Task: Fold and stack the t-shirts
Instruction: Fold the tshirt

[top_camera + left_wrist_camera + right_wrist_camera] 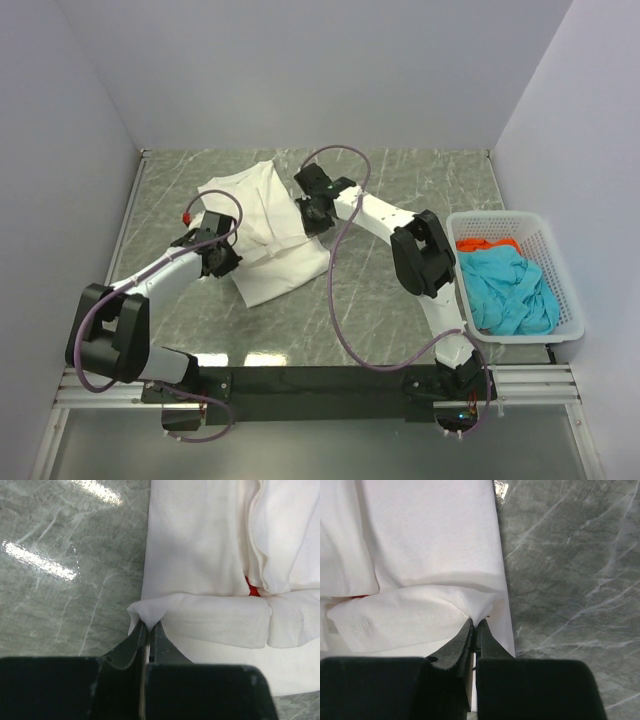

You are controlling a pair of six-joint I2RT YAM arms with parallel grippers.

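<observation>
1. Pinching a white t-shirt (200, 555) fold in the left gripper (148, 626), jaws pressed together.
2. Ahead, right of the jaws: layered cloth, red print (252, 588) peeking through.
3. Left of the jaws: glossy marble table (65, 590).

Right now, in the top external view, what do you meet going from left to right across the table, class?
left gripper → white t-shirt → right gripper → bare table → white mesh basket, holding the teal t-shirt and the red-orange t-shirt
</observation>
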